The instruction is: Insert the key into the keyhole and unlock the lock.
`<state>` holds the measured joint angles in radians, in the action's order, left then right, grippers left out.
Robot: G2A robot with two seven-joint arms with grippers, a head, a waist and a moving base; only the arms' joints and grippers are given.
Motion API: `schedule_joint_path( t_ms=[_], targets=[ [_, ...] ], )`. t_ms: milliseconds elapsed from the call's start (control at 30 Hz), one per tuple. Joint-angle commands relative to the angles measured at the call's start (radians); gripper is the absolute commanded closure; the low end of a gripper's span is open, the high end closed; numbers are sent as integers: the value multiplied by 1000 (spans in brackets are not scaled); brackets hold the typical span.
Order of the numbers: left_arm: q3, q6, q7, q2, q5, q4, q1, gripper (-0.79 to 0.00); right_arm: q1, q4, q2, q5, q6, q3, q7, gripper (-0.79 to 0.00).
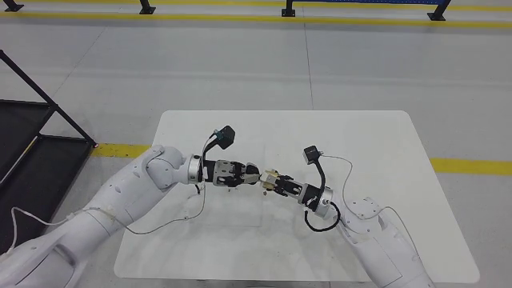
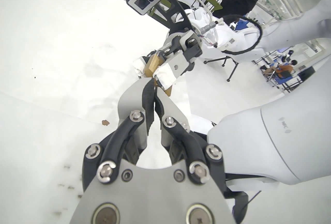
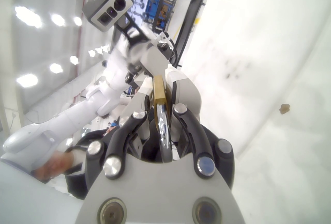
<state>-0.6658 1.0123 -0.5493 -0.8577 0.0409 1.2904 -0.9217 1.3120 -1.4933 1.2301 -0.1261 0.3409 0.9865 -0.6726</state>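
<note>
Brass padlock [image 3: 159,93] is in mid-air at frame centre in the top view, over the table [image 1: 360,144]. It's clamped between the right tool [image 1: 278,182] fingers, shackle toward that wrist. Left tool [image 2: 154,89] pads are pressed together, tips right at the padlock's free end; whatever they pinch is hidden.
</note>
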Motion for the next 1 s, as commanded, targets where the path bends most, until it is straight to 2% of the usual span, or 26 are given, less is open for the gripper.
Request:
schedule_joint_path(
  t_ms=[0, 433, 967],
  targets=[
    [-10, 0, 20, 0, 31, 7, -8, 0, 0, 0, 0, 0, 0, 0, 0, 0],
    [-78, 0, 188, 3, 278, 57, -68, 0, 0, 0, 0, 0, 0, 0, 0, 0],
    [-126, 0, 370, 3, 507, 86, -115, 0, 0, 0, 0, 0, 0, 0, 0, 0]
  ],
)
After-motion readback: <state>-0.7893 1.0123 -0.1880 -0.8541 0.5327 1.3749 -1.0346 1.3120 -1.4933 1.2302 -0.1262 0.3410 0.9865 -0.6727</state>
